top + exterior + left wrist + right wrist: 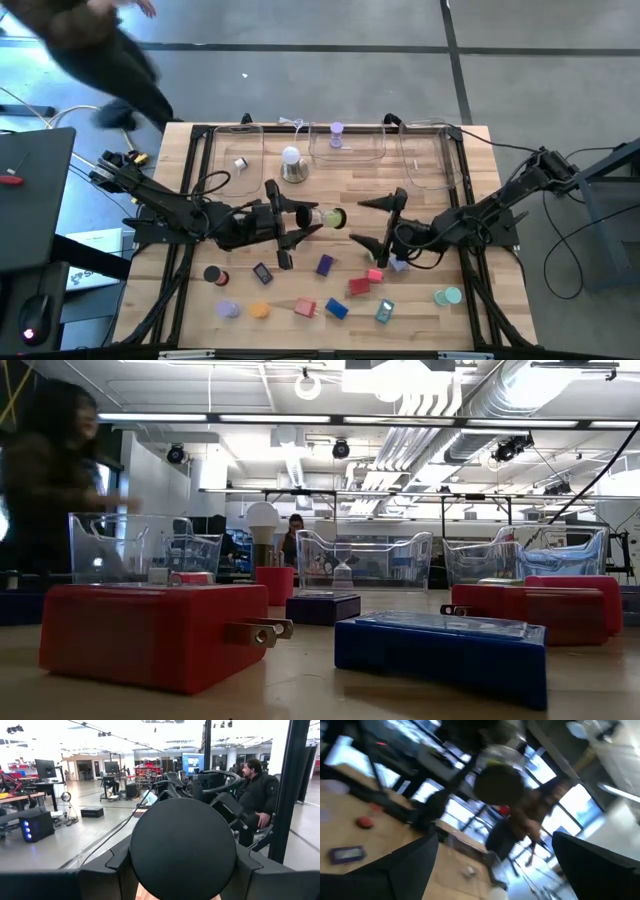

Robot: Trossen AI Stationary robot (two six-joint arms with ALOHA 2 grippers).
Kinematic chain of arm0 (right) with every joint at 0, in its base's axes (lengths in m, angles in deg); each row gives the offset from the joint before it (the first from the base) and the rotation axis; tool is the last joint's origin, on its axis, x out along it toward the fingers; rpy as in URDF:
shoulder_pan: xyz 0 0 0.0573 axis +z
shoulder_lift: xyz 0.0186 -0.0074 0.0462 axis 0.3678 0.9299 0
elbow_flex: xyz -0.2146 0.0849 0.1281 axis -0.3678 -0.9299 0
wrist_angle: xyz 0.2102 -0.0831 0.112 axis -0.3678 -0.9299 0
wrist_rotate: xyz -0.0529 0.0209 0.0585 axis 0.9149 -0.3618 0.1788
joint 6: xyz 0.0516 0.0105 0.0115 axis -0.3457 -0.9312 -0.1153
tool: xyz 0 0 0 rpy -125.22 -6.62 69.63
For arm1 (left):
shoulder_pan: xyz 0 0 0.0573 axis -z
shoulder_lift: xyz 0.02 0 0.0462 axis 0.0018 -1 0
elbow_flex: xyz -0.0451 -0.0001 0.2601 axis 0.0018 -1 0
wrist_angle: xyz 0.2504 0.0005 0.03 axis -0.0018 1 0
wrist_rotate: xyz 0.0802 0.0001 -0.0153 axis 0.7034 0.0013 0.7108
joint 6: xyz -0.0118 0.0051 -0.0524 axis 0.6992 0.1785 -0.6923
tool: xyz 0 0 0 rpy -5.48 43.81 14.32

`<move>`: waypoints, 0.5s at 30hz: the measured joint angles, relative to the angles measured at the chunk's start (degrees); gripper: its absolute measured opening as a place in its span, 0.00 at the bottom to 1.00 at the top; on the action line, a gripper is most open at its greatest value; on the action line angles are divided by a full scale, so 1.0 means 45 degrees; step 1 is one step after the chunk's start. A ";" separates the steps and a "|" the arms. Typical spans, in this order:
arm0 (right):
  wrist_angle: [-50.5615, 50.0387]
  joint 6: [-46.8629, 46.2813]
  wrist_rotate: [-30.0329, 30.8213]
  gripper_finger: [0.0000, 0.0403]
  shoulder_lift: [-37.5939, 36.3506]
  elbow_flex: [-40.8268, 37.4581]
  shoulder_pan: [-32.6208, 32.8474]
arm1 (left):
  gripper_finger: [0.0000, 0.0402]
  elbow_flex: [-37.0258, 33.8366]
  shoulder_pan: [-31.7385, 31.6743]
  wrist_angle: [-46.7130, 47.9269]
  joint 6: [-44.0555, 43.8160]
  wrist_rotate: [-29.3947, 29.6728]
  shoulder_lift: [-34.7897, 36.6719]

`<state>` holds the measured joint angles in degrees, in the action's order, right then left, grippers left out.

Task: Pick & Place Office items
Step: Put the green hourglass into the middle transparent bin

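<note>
Between left tool (296, 212) fingers, black-capped sand timer, right tool (383, 222) apart

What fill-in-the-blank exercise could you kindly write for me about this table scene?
1. The left gripper grips a ___-capped sand timer.
2. The right gripper has its jaws ___.
3. Along the table's far edge stand ___ clear trays.
4. The lilac sand timer stands in the ___ one.
Missing words: black; open; three; middle.

trays (346, 147) lined up along the back of the surface (470, 310), dome (292, 164) just in front, office items (335, 309) scattered up front
</note>
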<state>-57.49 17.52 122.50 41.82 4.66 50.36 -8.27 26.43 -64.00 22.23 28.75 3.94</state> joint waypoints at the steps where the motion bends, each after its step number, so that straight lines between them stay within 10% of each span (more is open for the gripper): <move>1: 0.0038 0.0254 -0.0401 0.95 0.0010 0.0000 -0.0025 | 0.47 0.0000 0.0000 -0.0002 0.0002 0.0000 0.0000; 15: 0.3300 0.4998 -0.2347 0.95 0.0843 0.0000 -0.0556 | 0.47 0.0000 -0.0206 -0.0962 -0.0100 -0.0019 0.0000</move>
<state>-42.64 40.01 111.94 45.61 4.66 47.85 -8.27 25.50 -68.33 21.78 28.66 3.94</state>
